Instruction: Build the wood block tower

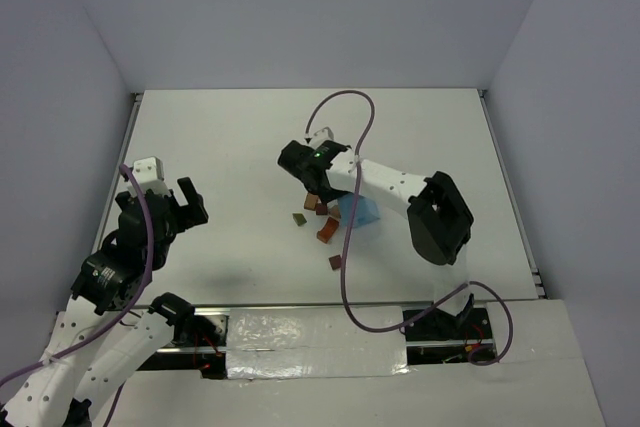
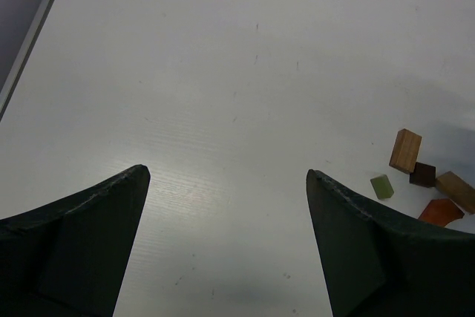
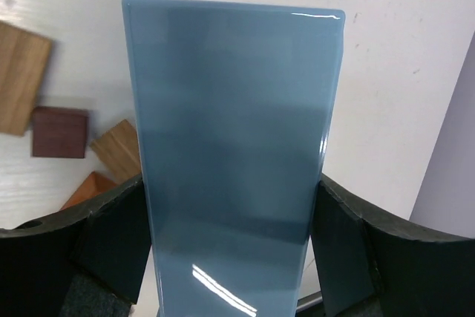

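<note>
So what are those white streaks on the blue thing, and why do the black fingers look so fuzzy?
Right wrist view: the streaks are glare on the glossy blue tray; the wooden blocks beside it look slightly soft. Left wrist view: the left fingers sit too close, so dark and blurred. Top view: a faint soft shadow on the table by the left arm.

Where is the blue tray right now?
The blue tray is between the fingers of the right gripper in the right wrist view; from above it sits near the middle of the table, just right of the scattered wood blocks.
</note>
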Robot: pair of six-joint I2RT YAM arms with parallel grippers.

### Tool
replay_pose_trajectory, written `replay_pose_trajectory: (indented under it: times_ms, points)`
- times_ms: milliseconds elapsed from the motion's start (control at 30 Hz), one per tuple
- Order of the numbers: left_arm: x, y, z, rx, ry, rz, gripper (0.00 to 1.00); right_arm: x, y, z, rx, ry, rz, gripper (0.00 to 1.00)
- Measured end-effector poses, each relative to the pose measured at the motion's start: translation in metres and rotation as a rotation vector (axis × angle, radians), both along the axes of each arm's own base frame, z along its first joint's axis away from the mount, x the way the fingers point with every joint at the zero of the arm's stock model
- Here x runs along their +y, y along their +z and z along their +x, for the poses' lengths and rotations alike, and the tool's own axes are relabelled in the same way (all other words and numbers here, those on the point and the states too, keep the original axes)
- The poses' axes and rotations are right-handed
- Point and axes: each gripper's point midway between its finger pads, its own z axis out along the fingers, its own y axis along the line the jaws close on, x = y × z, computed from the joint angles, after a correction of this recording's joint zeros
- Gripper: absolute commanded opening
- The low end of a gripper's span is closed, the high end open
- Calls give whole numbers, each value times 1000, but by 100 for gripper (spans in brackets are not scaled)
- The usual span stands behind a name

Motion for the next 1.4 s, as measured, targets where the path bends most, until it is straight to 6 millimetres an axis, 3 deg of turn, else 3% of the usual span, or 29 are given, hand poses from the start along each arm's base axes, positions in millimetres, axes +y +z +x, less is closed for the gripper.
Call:
replay_pose_trajectory:
  times_ms: [233, 333, 433, 633, 733, 867, 933, 1033, 1133, 1200, 1333, 1400]
  points:
    - [0, 1, -1, -7, 0, -3, 99, -39, 0, 13, 32, -82, 62, 57]
    - [0, 1, -1, -6, -1, -3, 99, -70, -1, 27, 75, -135, 239, 59]
    - [0, 1, -1, -6, -3, -3, 100, -88, -5, 47, 119, -135, 507, 60]
    - [-2, 1, -1, -4, -14, -5, 100, -73, -10, 86, 259, 36, 1005, 62]
    - [-5, 0, -1, -1, -26, -8, 100, -65, -24, 101, 327, 92, 1191, 71]
    - [-8, 1, 0, -5, -40, -12, 100, -68, -47, 105, 419, 75, 1359, 91]
    - [-9, 2, 0, -8, -46, -14, 99, -79, -53, 113, 415, 34, 1366, 100]
    - [-11, 2, 0, -9, -55, -16, 99, -103, -54, 128, 350, -34, 1293, 100]
    - [-13, 1, 0, -4, -73, -8, 99, -126, -40, 141, 249, -86, 1197, 100]
    - [-15, 0, 1, 1, -80, -3, 99, -134, -19, 145, 169, -92, 1126, 100]
    - [-17, -2, 2, 13, -87, 1, 99, -120, 34, 145, 10, -43, 958, 94]
    - [-17, -2, 2, 14, -89, 1, 100, -97, 51, 140, -40, -3, 872, 77]
